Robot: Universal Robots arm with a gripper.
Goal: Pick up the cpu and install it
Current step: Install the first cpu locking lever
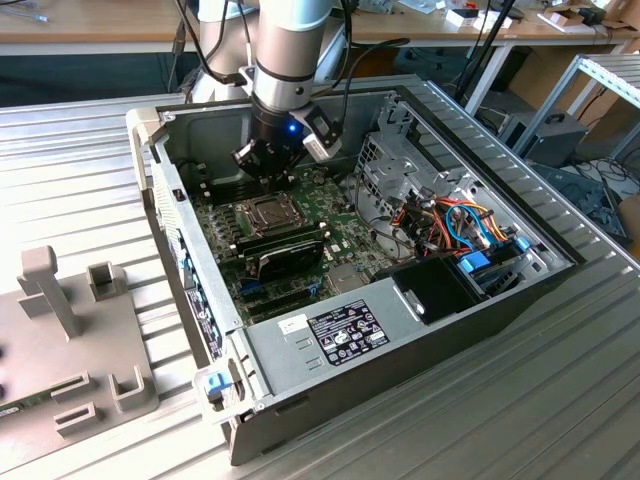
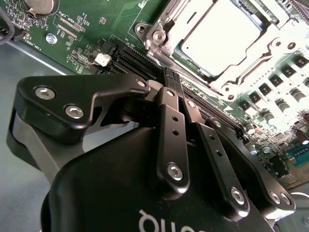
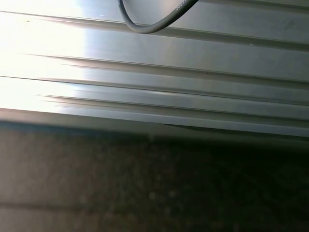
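The cpu (image 2: 219, 38), a flat square with a bright silver top, lies inside the square metal socket frame (image 2: 270, 46) on the green motherboard (image 2: 96, 19). In the exterior view the socket (image 1: 270, 210) sits mid-board inside the open computer case. My gripper (image 1: 266, 176) hangs low over the board just behind the socket, toward the case's back wall. In the second wrist view its black fingers (image 2: 170, 104) are pressed together, with the gripper (image 2: 172, 79) shut on nothing and a short way off the socket's edge.
A long black card (image 1: 285, 250) stands just in front of the socket. A metal drive cage (image 1: 400, 170), coloured cables (image 1: 455, 225) and a power supply (image 1: 340, 330) fill the exterior view's right. A grey fixture (image 1: 70, 340) sits outside the case on the ribbed table (image 3: 193, 58).
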